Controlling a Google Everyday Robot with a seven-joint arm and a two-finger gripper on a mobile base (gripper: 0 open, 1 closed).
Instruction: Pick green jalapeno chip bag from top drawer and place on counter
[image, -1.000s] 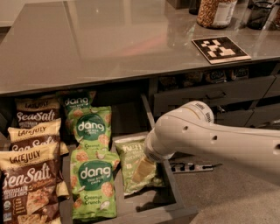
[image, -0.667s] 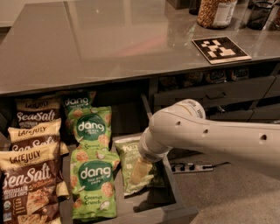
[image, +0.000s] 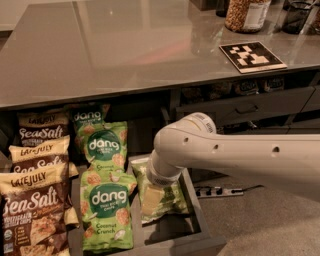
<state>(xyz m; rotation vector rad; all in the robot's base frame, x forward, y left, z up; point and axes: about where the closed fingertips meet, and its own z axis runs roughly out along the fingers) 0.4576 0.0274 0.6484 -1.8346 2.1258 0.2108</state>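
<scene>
The pincer (image: 156, 186) is hanging low in the drawer (image: 196, 210), right over the jalapeno bag (image: 172, 202) beside the dang bags (image: 107, 200); it is not gripping, though whether it is open cannot be told.

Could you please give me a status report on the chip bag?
Pincer down at small olive-green jalapeno chip bag, right row of wide dark grey drawer. Bag not yet lifted. Bright green Dang bags alongside.
</scene>
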